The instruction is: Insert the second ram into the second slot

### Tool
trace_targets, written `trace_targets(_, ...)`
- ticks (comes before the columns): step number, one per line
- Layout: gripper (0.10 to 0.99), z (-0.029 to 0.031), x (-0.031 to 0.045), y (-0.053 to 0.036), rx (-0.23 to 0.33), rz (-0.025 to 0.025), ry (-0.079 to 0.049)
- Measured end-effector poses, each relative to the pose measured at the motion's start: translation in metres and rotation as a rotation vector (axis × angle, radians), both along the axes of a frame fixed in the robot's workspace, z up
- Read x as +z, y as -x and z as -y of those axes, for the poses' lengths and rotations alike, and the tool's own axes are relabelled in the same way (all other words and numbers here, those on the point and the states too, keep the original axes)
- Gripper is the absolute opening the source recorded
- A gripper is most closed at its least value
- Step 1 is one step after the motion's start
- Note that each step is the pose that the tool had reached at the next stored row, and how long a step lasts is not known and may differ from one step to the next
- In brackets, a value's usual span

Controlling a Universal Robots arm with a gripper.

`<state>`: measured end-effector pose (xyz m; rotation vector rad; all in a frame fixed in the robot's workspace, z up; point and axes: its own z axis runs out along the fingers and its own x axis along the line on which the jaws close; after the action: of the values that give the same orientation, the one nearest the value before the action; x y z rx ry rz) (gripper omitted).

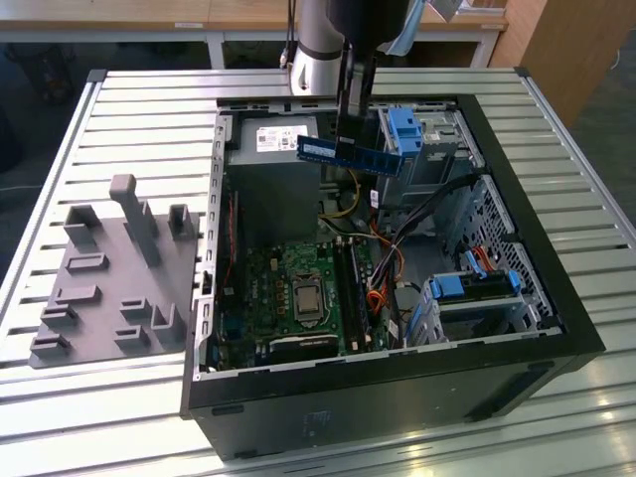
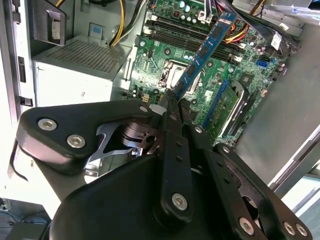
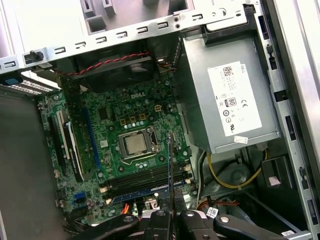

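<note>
Above the open PC case (image 1: 397, 397), gripper (image 1: 354, 137) is clamped on the second ram (image 1: 328, 150), held in mid-air, well apart from the mobo RAM slots (image 1: 350, 288) below; pickup done, seating in its slot not yet done

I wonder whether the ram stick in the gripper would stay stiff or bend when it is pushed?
The ram stick probably stays stiff: both ends jut from the gripper without drooping. Being thin and pinched at one spot, it might pivot if pushed off-centre. A bare circuit board, so likely fragile.
</note>
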<state>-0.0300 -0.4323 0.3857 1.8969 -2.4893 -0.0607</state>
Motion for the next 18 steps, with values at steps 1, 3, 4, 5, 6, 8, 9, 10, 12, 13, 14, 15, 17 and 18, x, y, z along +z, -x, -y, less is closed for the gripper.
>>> trace_targets(1, 0.137, 0.0000, 0.0000, 0.0000, -0.003, 0.0000, 0.000)
trace_targets(3, 0.137, 0.0000, 0.0000, 0.0000, -0.009, -0.0001, 0.000)
trace_targets(4, 0.137, 0.0000, 0.0000, 0.0000, -0.012, 0.0000, 0.000)
trace_targets(5, 0.137, 0.0000, 0.0000, 0.0000, -0.014, 0.0000, 0.000)
trace_targets(6, 0.137, 0.0000, 0.0000, 0.0000, -0.017, 0.0000, 0.000)
trace_targets(8, 0.137, 0.0000, 0.0000, 0.0000, -0.023, 0.0000, 0.000)
trace_targets(9, 0.137, 0.0000, 0.0000, 0.0000, -0.026, 0.0000, 0.000)
trace_targets(10, 0.137, 0.0000, 0.0000, 0.0000, -0.028, 0.0000, 0.000)
trace_targets(12, 0.137, 0.0000, 0.0000, 0.0000, -0.033, 0.0000, 0.000)
trace_targets(13, 0.137, 0.0000, 0.0000, 0.0000, -0.036, 0.0000, 0.000)
trace_targets(14, 0.137, 0.0000, 0.0000, 0.0000, -0.039, 0.0000, 0.000)
trace_targets(15, 0.137, 0.0000, 0.0000, 0.0000, -0.042, 0.0000, 0.000)
trace_targets(17, 0.137, 0.0000, 0.0000, 0.0000, -0.048, -0.0001, 0.000)
trace_targets(18, 0.137, 0.0000, 0.0000, 0.0000, -0.051, 0.0000, 0.000)
